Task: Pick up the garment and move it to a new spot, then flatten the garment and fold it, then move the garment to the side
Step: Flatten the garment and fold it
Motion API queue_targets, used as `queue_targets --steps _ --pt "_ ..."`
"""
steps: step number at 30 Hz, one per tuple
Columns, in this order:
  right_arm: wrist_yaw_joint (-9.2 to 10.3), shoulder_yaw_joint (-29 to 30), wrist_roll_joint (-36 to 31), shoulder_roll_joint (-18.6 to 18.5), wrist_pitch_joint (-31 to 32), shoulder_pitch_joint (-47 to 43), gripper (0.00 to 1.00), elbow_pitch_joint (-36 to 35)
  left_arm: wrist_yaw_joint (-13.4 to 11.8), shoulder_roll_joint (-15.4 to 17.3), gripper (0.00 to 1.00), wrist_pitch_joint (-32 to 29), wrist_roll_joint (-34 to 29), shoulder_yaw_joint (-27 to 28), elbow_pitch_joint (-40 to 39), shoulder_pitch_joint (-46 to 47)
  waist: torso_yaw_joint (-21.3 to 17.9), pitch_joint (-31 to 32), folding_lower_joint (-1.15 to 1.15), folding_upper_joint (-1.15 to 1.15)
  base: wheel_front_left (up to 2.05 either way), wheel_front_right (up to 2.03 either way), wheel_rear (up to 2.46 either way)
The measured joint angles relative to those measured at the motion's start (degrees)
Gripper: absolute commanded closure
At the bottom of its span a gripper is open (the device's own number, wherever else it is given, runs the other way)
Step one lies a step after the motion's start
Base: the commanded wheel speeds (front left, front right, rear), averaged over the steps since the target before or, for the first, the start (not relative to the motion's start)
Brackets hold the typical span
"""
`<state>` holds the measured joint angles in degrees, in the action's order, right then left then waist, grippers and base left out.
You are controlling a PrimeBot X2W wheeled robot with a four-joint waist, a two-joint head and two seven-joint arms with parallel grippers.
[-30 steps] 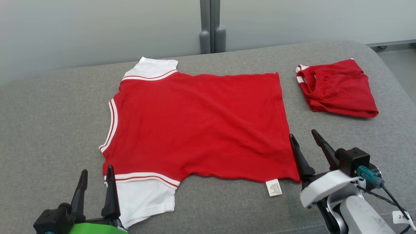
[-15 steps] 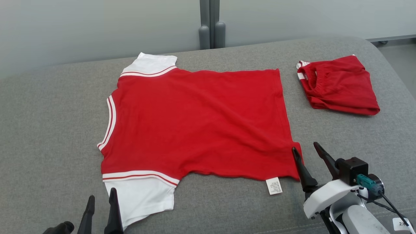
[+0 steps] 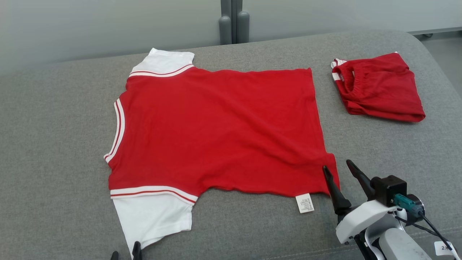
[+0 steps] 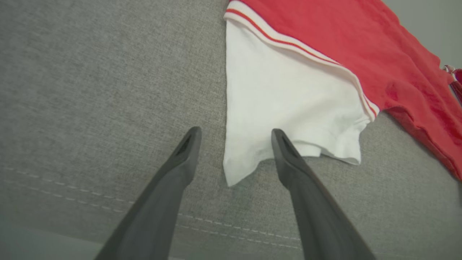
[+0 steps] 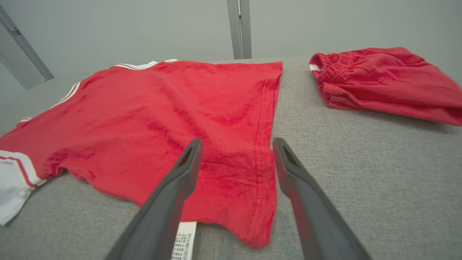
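— Where do we see the garment?

— The red garment [image 3: 216, 130] lies spread flat in the middle of the grey counter [image 3: 54, 144], with its white sleeves to our left and its hem to our right. The print on its label [image 3: 305, 203] is too small for us to read.

— And the left tool?

— In the head view the bottom edge cuts off all but its tips. In its wrist view the left tool [image 4: 235, 133] is released, its fingers spread on either side of the near sleeve [image 4: 288, 101] corner.

— The right one?

— The right tool [image 3: 337, 165] is released too, straddling the near hem corner. We cannot tell whether it touches the cloth.

— Anything else?

— A folded red piece [image 3: 379, 86] lies well apart at the far right, its layers showing at its near left edge.
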<state>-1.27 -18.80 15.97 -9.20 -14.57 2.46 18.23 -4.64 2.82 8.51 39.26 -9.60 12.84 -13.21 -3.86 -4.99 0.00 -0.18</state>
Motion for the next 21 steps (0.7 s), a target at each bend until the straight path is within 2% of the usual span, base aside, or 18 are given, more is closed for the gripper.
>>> queue_targets --steps 13,15,17,19,21 --pt "-0.68 -0.01 -0.01 -0.05 0.00 0.66 0.00 0.66 -0.15 0.08 0.02 -2.94 2.92 -1.65 3.61 1.54 -0.01 -0.71 0.00 0.00 0.00 0.00 0.00" --pt "-0.73 -0.01 -0.01 -0.05 0.00 0.71 0.00 0.71 -0.15 0.14 0.03 -3.37 2.92 -1.92 4.15 1.99 -0.01 -0.78 0.00 0.00 0.00 0.00 0.00" --pt "-0.74 -0.05 -0.03 -0.08 0.00 0.83 0.00 0.86 -0.10 0.34 0.09 -4.00 2.92 -2.63 5.05 2.74 -0.02 -0.85 0.00 0.00 0.00 0.00 0.00" --pt "-0.75 -0.11 -0.27 -0.07 0.00 1.07 0.00 1.03 0.08 0.94 0.57 -4.50 2.70 -3.54 5.56 3.48 -0.08 -0.94 0.00 0.00 0.00 0.00 0.00" --pt "-0.75 -0.09 -0.27 -0.10 0.00 1.16 0.00 1.26 0.53 1.26 1.00 -4.75 2.57 -3.71 5.84 3.91 -0.15 -1.01 0.00 0.00 0.00 0.00 0.00"
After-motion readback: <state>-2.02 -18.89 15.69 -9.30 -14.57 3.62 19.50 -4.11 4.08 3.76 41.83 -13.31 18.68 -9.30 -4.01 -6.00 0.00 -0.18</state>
